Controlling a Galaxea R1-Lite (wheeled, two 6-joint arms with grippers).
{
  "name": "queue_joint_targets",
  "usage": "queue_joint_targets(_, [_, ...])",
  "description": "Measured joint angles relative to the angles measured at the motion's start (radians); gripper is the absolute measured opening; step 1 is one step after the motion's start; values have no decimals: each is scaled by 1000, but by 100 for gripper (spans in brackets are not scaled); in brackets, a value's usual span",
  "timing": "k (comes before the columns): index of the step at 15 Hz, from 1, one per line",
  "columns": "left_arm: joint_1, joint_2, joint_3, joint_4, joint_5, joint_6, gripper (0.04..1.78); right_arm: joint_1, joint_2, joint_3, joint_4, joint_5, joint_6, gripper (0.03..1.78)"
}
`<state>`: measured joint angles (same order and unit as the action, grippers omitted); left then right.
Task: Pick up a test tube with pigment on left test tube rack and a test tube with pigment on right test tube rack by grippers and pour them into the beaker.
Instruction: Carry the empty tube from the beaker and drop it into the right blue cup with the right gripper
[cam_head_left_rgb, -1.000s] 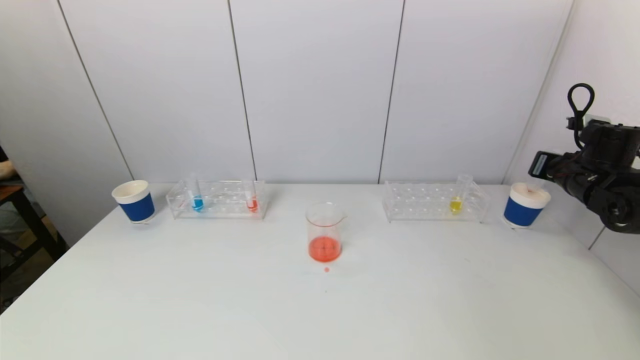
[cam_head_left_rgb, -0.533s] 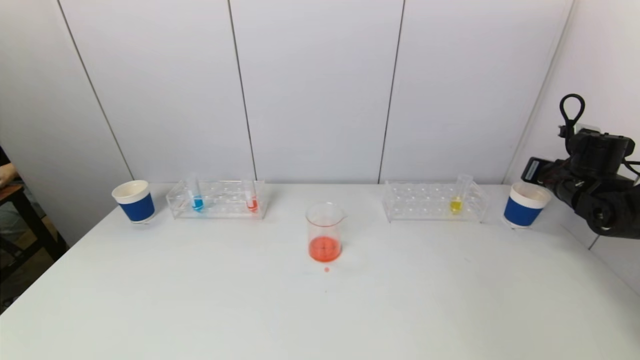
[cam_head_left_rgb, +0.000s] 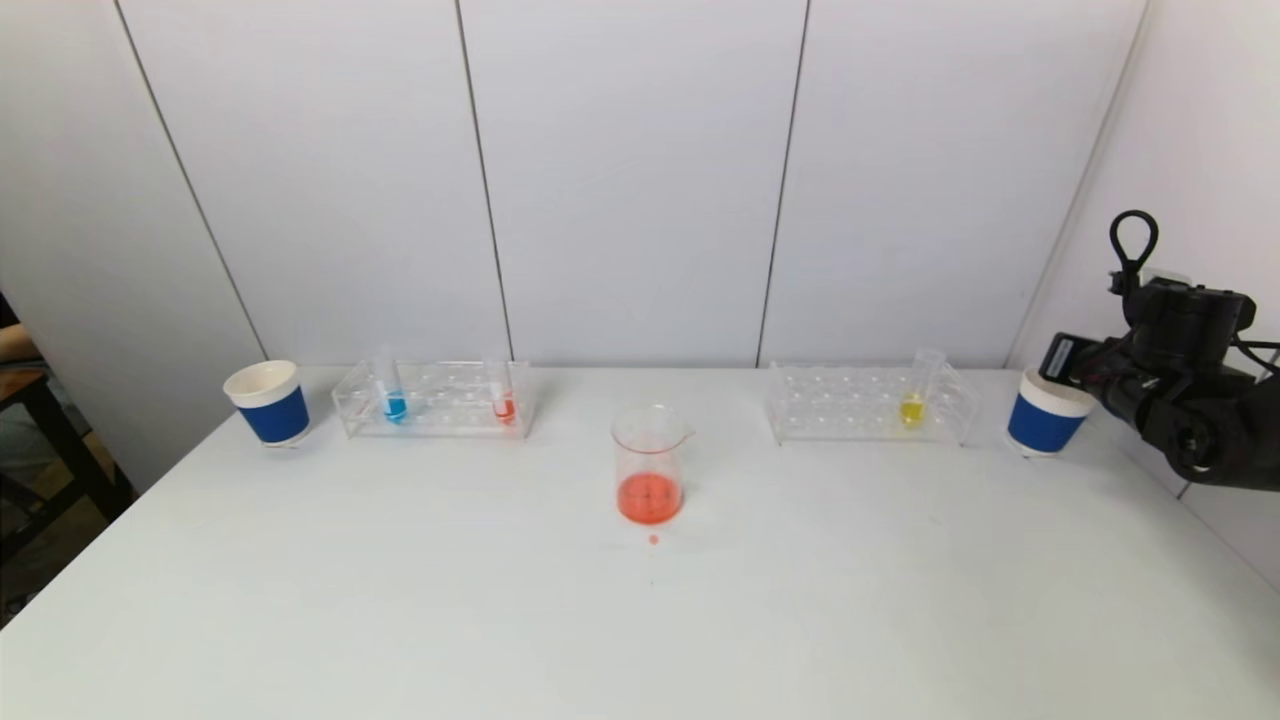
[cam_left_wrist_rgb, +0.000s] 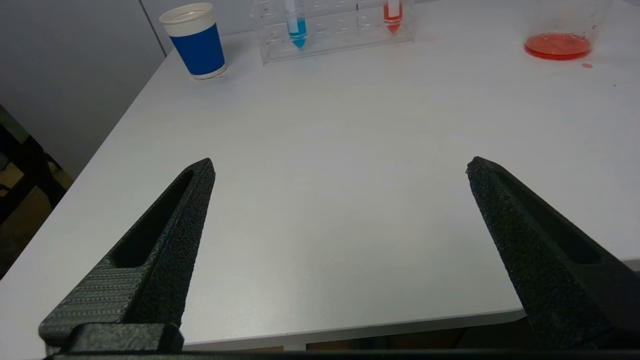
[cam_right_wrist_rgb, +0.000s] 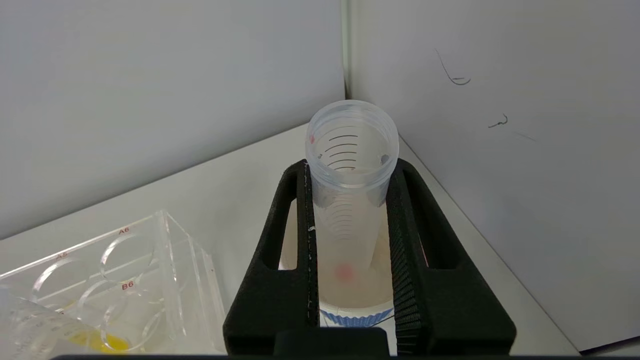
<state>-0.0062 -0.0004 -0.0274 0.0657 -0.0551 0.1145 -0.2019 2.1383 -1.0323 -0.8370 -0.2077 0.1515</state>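
Because its pigment is already poured out, the emptied test tube (cam_right_wrist_rgb: 350, 190), with only a red trace at its tip, hangs clamped upright in the right gripper (cam_right_wrist_rgb: 350, 220) directly over the blue paper cup (cam_head_left_rgb: 1045, 420) at the table's (cam_head_left_rgb: 640, 620) far right corner, probably for discarding. The beaker (cam_head_left_rgb: 650, 465) of red liquid stands mid-table. The left gripper (cam_left_wrist_rgb: 340, 170) waits spread wide and empty at the near edge. A yellow tube (cam_head_left_rgb: 912, 400) leans in the right rack (cam_head_left_rgb: 865, 405) just beside the cup, the closest thing to knock.

White desk (cam_head_left_rgb: 400, 620) standing against pale panelled wall (cam_head_left_rgb: 630, 180) with dark vertical seams; dark furniture frame (cam_head_left_rgb: 50, 440) showing beyond the desk's left edge; even light falling throughout.
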Motion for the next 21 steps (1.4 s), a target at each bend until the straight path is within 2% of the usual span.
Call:
queue_joint_targets(3, [0,0,0,0,0,0,176,-1,1,22,0,-2,0,47])
queue_joint_targets(7, [0,0,0,0,0,0,176,-7,8,41,-53,0,-3,47])
queue_joint_targets(21, [0,0,0,0,0,0,176,-9,8,47,-55,-3,-4,47])
